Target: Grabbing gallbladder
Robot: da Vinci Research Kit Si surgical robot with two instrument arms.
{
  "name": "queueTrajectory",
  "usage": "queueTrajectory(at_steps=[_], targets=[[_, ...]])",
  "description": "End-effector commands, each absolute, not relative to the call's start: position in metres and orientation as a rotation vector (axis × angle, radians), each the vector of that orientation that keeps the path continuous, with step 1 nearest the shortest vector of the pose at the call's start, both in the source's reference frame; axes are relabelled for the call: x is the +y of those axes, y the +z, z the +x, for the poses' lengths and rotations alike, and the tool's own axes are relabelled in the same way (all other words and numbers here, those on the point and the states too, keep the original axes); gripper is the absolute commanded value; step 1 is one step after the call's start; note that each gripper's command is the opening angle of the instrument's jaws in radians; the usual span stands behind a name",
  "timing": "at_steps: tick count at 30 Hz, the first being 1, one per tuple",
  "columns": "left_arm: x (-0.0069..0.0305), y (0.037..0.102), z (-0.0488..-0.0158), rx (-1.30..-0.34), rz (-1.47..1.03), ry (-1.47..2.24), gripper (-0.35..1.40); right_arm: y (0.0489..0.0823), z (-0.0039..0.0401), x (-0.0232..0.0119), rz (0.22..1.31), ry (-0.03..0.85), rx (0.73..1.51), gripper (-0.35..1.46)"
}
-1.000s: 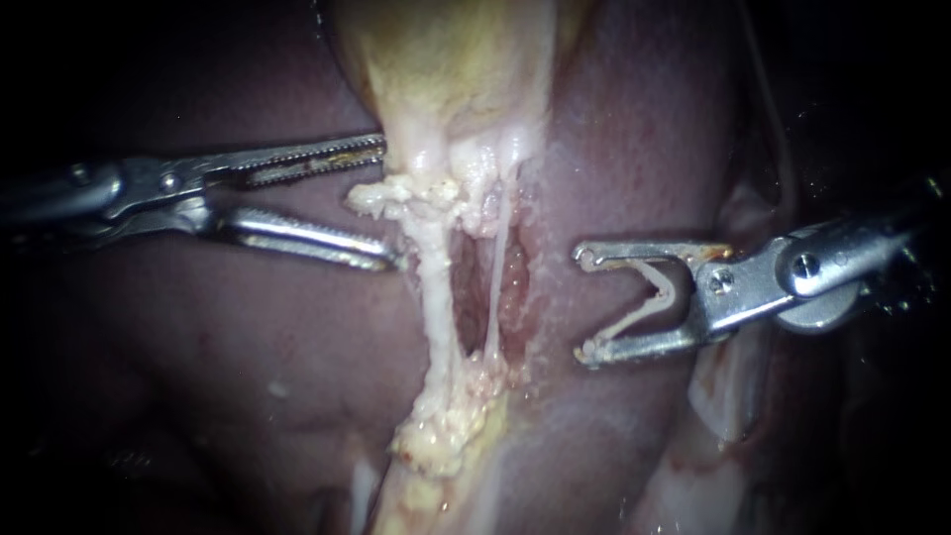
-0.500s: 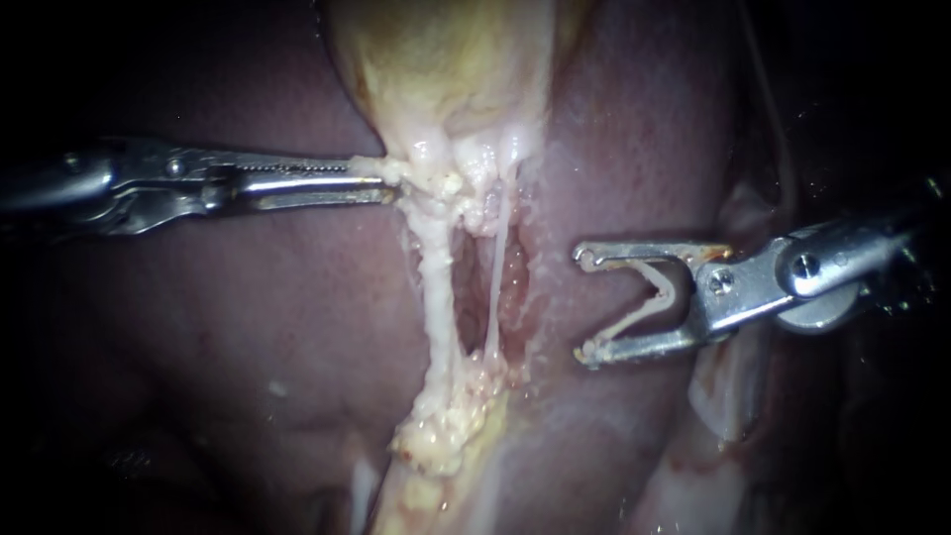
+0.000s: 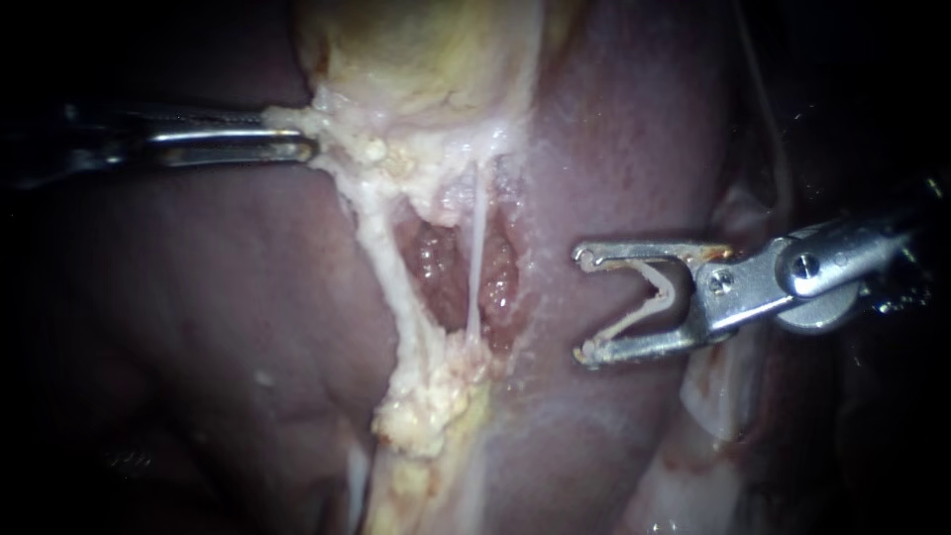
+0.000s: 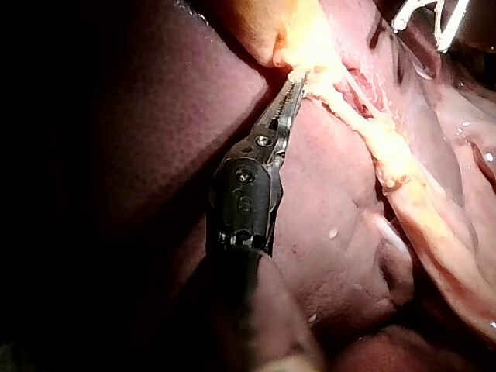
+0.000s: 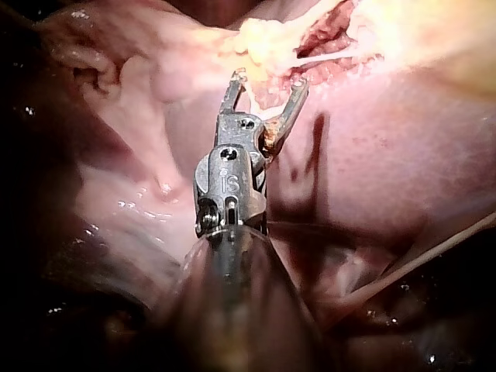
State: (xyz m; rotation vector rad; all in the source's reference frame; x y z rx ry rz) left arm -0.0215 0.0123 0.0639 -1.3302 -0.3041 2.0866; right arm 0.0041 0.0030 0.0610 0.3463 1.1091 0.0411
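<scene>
The left instrument [image 3: 297, 149] and right instrument [image 3: 586, 304] are shiny bare metal. The liver [image 3: 198, 297] is smooth, wet and glossy; the gallbladder [image 3: 416, 59] has a rough, crumbly edge

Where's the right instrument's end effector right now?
Endoscope view, right side: the silver right instrument hangs with open jaws, holding nothing, just right of the raw red pocket below the pale yellow gallbladder, over dark purplish liver.

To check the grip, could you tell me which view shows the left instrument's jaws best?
The left wrist view: the left instrument shows its toothed jaws along their length, shut on the gallbladder at its pale edge. The endoscope view shows them side-on, partly in shadow. The right wrist view misses them.
</scene>
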Motion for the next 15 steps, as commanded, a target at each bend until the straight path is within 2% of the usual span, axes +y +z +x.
queueTrajectory(at_steps=[1,15], targets=[[0.0125,0.0637,-0.0211,-0.299,-1.329,2.081,-0.35,0.061,0.0041,0.0031,0.346,0.041,1.109,0.5],[0.012,0.064,-0.0214,-0.275,-1.311,2.078,-0.35,0.0611,0.0041,0.0031,0.346,0.041,1.109,0.5]])
